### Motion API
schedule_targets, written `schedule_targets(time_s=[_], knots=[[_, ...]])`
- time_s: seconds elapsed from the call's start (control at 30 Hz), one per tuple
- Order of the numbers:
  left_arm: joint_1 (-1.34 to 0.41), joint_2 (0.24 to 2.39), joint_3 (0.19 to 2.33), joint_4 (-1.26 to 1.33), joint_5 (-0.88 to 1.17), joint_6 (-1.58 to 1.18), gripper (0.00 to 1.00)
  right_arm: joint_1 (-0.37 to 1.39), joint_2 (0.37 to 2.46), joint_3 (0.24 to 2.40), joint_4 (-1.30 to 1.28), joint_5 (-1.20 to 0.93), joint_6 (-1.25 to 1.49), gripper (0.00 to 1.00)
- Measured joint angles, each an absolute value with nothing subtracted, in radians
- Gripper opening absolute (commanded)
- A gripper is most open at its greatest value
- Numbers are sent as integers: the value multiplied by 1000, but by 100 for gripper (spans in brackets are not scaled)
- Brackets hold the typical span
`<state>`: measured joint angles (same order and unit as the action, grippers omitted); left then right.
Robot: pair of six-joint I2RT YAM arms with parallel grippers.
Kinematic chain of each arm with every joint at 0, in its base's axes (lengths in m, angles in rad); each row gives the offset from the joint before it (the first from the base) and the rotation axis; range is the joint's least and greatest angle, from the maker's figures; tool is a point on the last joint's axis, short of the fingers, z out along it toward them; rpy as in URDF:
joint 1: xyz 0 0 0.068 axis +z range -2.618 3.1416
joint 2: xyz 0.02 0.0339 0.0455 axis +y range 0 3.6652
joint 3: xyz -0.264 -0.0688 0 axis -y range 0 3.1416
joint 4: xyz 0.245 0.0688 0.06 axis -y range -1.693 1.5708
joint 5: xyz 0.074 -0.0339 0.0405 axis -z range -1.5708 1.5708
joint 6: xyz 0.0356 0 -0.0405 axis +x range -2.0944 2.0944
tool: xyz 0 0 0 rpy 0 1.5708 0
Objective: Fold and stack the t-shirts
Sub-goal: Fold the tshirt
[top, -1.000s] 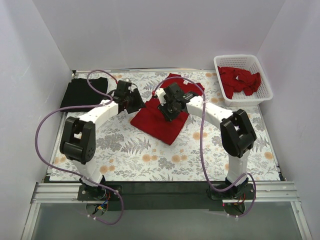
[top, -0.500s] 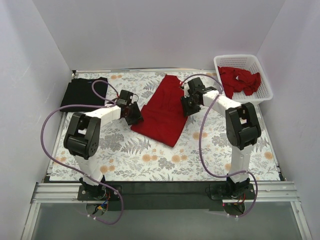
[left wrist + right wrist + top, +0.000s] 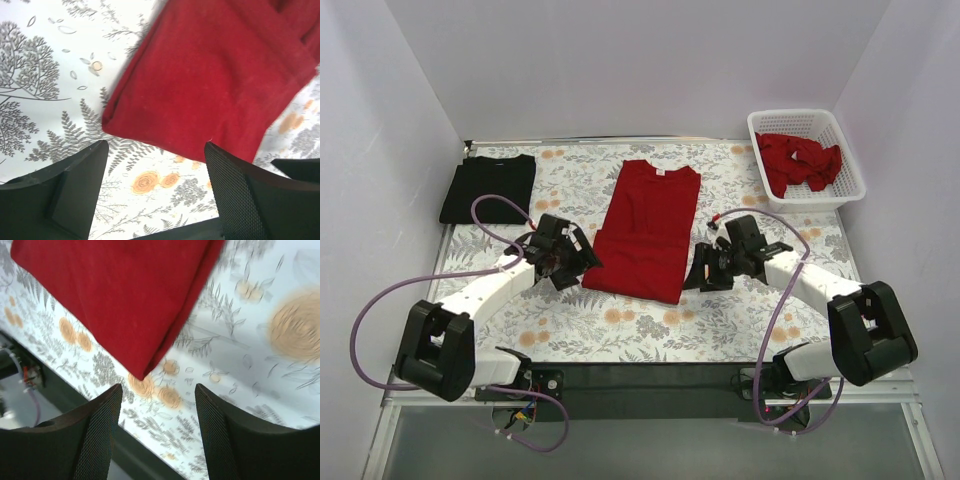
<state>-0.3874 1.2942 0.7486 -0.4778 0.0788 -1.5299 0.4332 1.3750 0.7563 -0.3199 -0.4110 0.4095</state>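
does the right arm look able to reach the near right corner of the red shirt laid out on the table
Probably yes. The right claw is open, low beside that corner of the red shirt, with only patterned table between; the left claw sits at the opposite side.

The left arm (image 3: 485, 288) and right arm (image 3: 810, 283) are white-shelled links with bulky black joint housings. Lilac cables (image 3: 773, 315) loop upward from the table's (image 3: 620, 335) near edge. The black fingers (image 3: 240, 190) carry mesh-textured pads.
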Motion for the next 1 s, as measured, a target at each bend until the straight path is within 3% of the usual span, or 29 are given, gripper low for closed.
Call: schedule_targets(time_s=[0.23,0.7,1.0], knots=[[-387,1387,726,-482,63,-1530,71,434,1352,561,-105,-500,623,55],[-387,1496,779,-482,63,-1485,49,477,1412,480,144,-524,809,53],[-387,1524,798,-482,67,-1470,39,485,1495,475,223,-570,836,41]])
